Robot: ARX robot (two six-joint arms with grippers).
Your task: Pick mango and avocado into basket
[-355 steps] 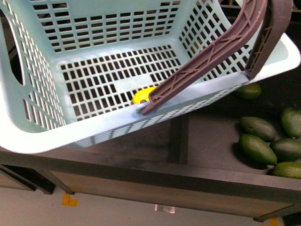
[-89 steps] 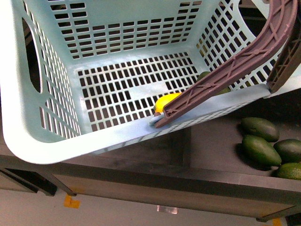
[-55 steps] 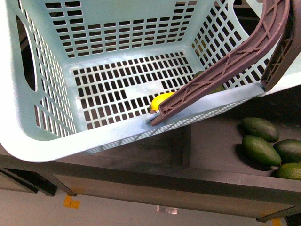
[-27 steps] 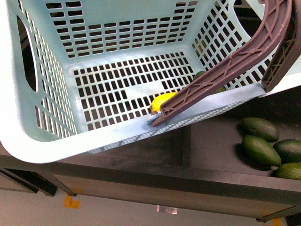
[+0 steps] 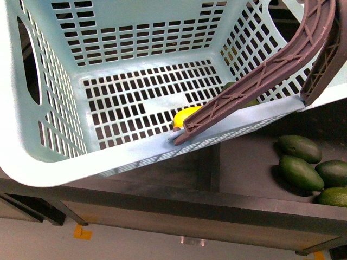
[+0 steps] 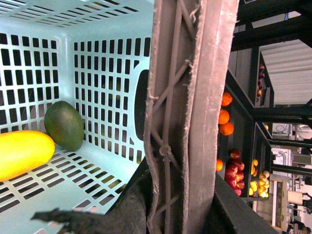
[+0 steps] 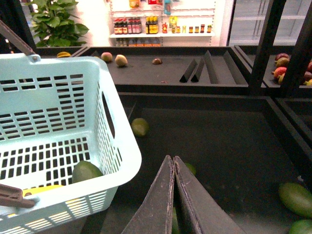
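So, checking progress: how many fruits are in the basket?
2: a yellow mango and a green avocado touching it, both on the basket floor near the side wall. The handle may hide more.

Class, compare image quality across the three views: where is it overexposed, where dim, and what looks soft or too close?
Right wrist view: the far shop wall is washed out, the bin dim. Left wrist view: the handle sits very close and soft; mango and avocado are evenly lit. Front view: the basket is bright, the shelf beneath dark.

A dark display shelf [image 7: 219,131] carries loose green avocados [image 5: 299,172] (clustered in one bin) just beside the right end effector [image 7: 173,163], one green fruit [image 7: 140,127] lying farther beyond it.
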